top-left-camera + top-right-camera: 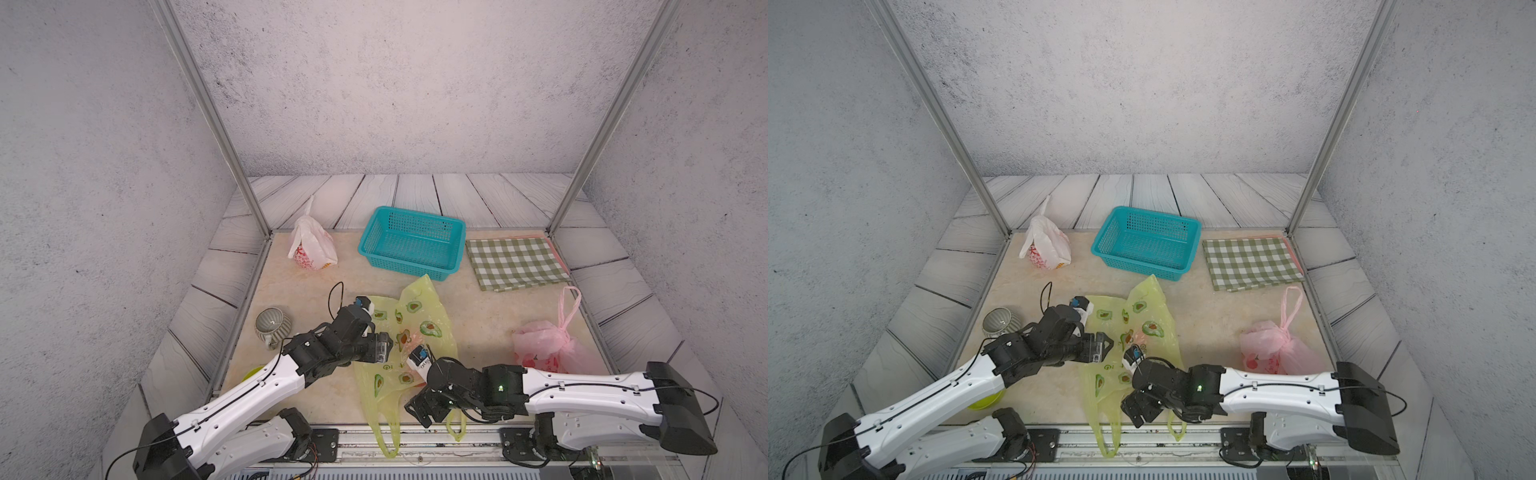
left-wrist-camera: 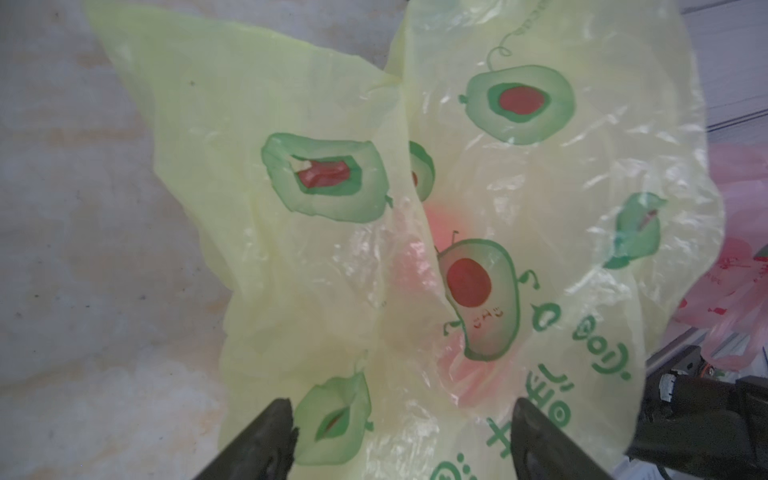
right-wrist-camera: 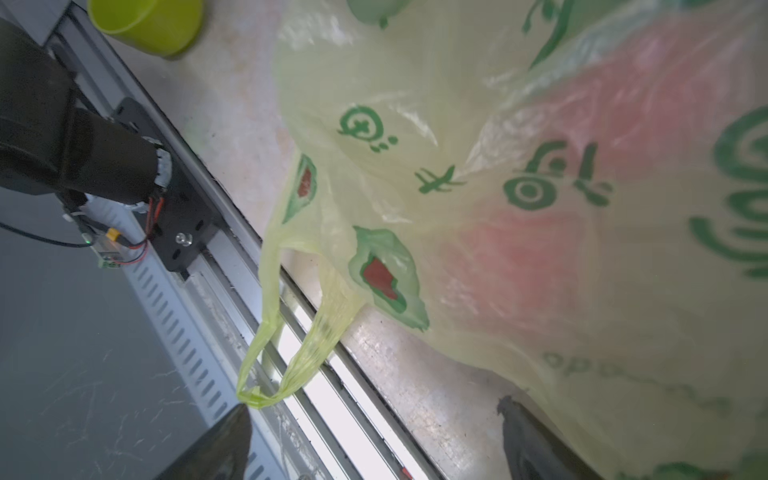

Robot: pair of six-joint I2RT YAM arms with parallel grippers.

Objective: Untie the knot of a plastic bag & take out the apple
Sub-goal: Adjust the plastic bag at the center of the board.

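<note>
Yellow bag handles (image 1: 390, 451) over front rail (image 1: 419, 441), open tabletop (image 1: 486, 328) toward pink bag (image 1: 544, 347)

- plastic bags: three; yellow-green bag (image 1: 428, 316) mid-frame, white bag (image 1: 311, 245) upper left of the mat, pink bag (image 1: 548, 349) at right;
- cups: two; striped cup (image 1: 272, 324) at left, lime cup (image 1: 986, 401) lower left, partly under an arm;
- basket (image 1: 399, 266): one, teal, above centre;
- checked cloth (image 1: 515, 262): one, upper right;
- robot arms: two; left arm (image 1: 249, 395), right arm (image 1: 582, 390), both entering from the bottom edge
</note>
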